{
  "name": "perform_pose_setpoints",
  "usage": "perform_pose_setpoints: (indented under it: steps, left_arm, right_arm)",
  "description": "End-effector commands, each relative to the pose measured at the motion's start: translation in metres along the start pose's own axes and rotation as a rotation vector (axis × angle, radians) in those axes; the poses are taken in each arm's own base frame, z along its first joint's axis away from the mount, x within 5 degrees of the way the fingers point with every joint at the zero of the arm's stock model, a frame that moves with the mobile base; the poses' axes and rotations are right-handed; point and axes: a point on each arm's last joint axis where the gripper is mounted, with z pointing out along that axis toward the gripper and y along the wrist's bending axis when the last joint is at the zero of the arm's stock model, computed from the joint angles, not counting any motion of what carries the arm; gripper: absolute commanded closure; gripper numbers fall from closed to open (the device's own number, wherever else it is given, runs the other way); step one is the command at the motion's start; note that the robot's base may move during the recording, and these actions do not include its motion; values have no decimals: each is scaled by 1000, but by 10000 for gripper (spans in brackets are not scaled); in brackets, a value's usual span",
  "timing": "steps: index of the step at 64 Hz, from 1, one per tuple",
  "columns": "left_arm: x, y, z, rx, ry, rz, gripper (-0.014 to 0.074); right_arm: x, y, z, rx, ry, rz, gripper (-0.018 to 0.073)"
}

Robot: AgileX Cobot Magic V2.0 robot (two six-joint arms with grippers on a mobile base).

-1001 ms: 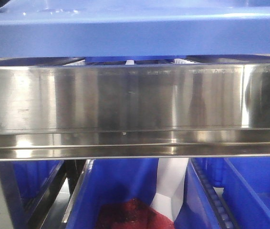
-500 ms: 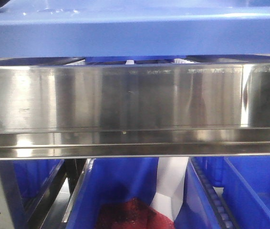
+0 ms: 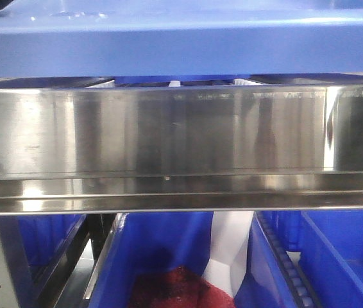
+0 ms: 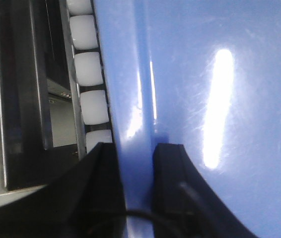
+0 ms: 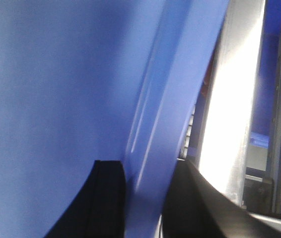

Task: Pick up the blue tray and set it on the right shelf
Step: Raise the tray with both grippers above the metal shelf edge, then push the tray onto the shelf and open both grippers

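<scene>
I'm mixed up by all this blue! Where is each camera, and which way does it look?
Front: on the robot, facing the shelf lip, tray above, bins below; no arm plainly shows.
Left wrist: looks along the left gripper pinching the tray rim, rollers beside.
Right wrist: looks along the right gripper pinching the rim, shelf metal beside.
Shared: both wrists see the clamped tray.

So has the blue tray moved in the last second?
No; the blue tray keeps the same narrow gap above the steel shelf lip.
</scene>
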Motion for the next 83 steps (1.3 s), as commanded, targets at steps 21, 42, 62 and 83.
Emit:
perform_pose_setpoints:
  steps: [21, 42, 62, 83]
  left_arm:
    - [-17, -3, -22, 5, -138, 56, 645]
    - [-79, -7, -9, -90, -224, 31, 645]
    - [-102, 7, 47, -104, -109, -31, 645]
    - [-107, 14, 70, -128, -60, -21, 429]
  right_arm:
    - [-18, -1, -26, -4, -155, -42, 494]
    - [-74, 5, -14, 40, -191, -23, 494]
    - [-98, -6, 51, 98, -93, 14, 493]
    - [-102, -4, 79, 106, -47, 7, 255]
